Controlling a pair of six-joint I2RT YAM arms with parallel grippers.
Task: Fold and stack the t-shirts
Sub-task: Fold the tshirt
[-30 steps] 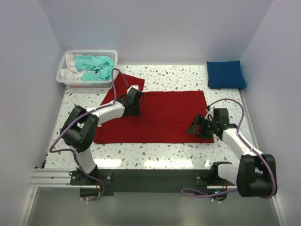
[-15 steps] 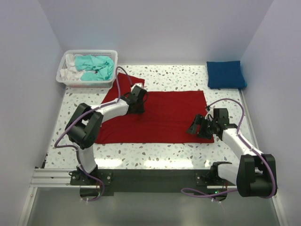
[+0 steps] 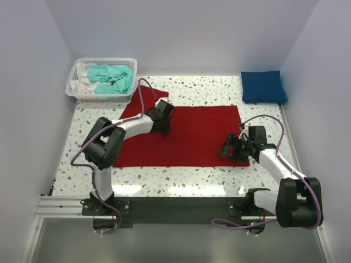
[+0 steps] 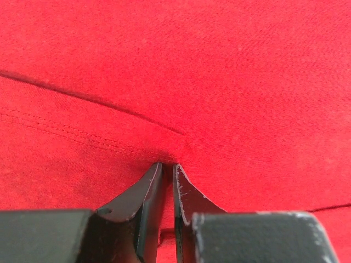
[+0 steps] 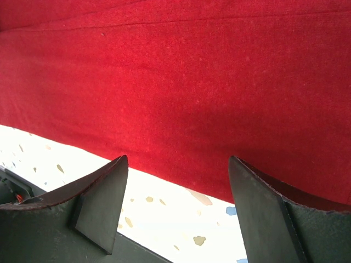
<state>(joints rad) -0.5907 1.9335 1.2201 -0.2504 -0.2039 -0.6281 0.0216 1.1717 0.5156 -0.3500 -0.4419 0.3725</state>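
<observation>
Fabric of the deep red t-shirt (image 3: 197, 134) puckers at the tips of the left gripper (image 4: 167, 165), whose jaws are pressed almost together on a small ridge of the cloth. The garment lies spread flat on the speckled table (image 3: 181, 175), reaching away from that gripper towards the right gripper (image 5: 178, 159). That one hangs with its jaws spread wide over the shirt's near hem, holding nothing, bare tabletop just below its fingertips. Beyond the left gripper and to its left, the teal t-shirt (image 3: 112, 76) lies crumpled in a white mesh basket (image 3: 74, 90). Well beyond the right gripper, the royal blue t-shirt (image 3: 263, 86) sits folded.
</observation>
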